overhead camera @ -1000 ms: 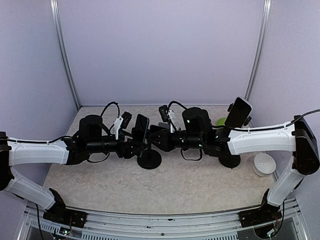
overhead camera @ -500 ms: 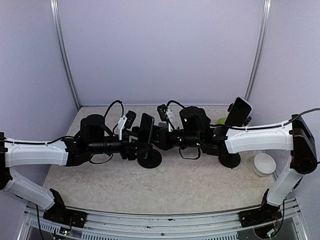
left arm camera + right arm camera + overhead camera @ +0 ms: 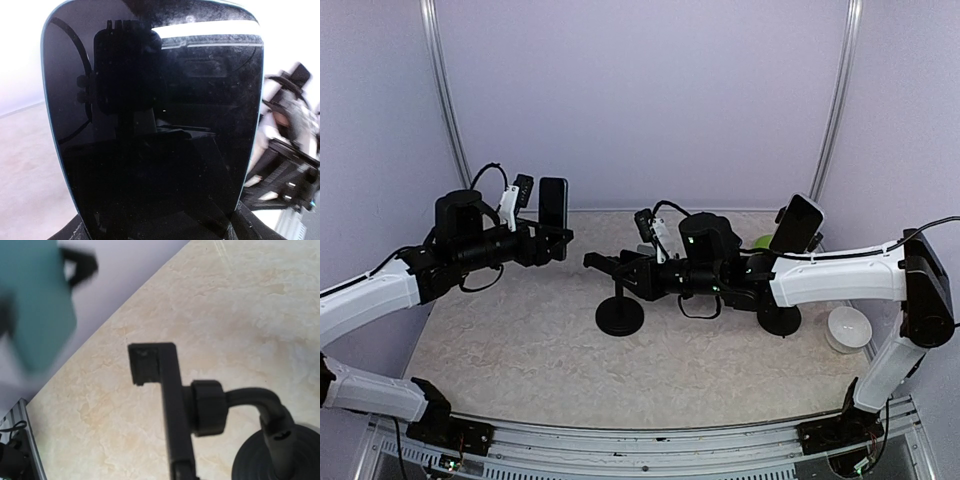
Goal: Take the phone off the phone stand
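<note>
The phone is off the phone stand and up in the air, upright, with the left hand clenched on its lower end; it hangs well apart from the stand, out toward ten o'clock from it; in the left wrist view its black glass fills almost everything. The stand has its round base on the worktop near the middle, its thin neck rising to a clamp head; the right hand is close in at that head from the three o'clock side, but whether it grips or is released I cannot tell. Over at three o'clock a second phone sits tilted on a second stand; a white bowl rests just beside that stand, toward four o'clock.
</note>
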{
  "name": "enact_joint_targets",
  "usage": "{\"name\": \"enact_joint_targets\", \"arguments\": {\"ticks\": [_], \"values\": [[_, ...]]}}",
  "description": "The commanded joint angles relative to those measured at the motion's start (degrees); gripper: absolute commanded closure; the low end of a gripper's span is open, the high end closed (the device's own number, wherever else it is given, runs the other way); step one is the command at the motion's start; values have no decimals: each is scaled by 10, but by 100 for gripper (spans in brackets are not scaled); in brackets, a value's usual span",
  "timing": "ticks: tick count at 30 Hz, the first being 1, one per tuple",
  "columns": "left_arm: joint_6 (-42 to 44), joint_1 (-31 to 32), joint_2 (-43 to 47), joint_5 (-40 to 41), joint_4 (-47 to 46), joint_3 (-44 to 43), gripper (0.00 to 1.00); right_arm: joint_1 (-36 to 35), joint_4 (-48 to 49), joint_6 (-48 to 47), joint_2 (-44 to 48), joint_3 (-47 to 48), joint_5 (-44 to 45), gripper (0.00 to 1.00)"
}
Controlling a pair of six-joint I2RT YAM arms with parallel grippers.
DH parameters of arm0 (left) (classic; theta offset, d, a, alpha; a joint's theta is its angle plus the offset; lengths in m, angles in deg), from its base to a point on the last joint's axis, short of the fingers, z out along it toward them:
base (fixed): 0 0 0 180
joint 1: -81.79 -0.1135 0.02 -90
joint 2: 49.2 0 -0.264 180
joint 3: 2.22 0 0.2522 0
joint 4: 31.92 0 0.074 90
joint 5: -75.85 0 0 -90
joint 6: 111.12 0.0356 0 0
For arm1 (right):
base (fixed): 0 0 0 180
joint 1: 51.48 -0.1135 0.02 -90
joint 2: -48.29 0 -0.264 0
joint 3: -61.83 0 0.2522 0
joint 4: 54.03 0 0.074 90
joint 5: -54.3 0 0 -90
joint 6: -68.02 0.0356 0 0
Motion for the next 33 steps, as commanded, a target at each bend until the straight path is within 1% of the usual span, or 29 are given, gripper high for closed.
{"name": "enact_joint_targets", "arguments": {"ticks": [1,5,8,13,16,19,21,25,33], "values": [[44,-81,1,29,115,-64,55,7,-3,-16,1,17,4,100],[81,-147,-31,23,169,-99,55,7,-2,-19,2,13,1,100],[101,-170,-61,38,200,-120,55,6,2,-21,-1,15,-6,100],[108,-262,-129,48,245,-159,55,8,-3,-27,-9,28,-10,100],[109,-296,-173,58,264,-171,56,7,-2,-28,-12,35,-12,100],[117,-311,-221,91,298,-174,55,7,-3,-28,-15,41,-15,100],[120,-314,-240,99,319,-172,56,7,-5,-29,-18,45,-17,100],[110,-309,-249,83,329,-148,56,8,-5,-29,-26,52,-22,100],[87,-297,-250,121,387,-118,59,8,9,-10,-49,66,-42,100]]}}
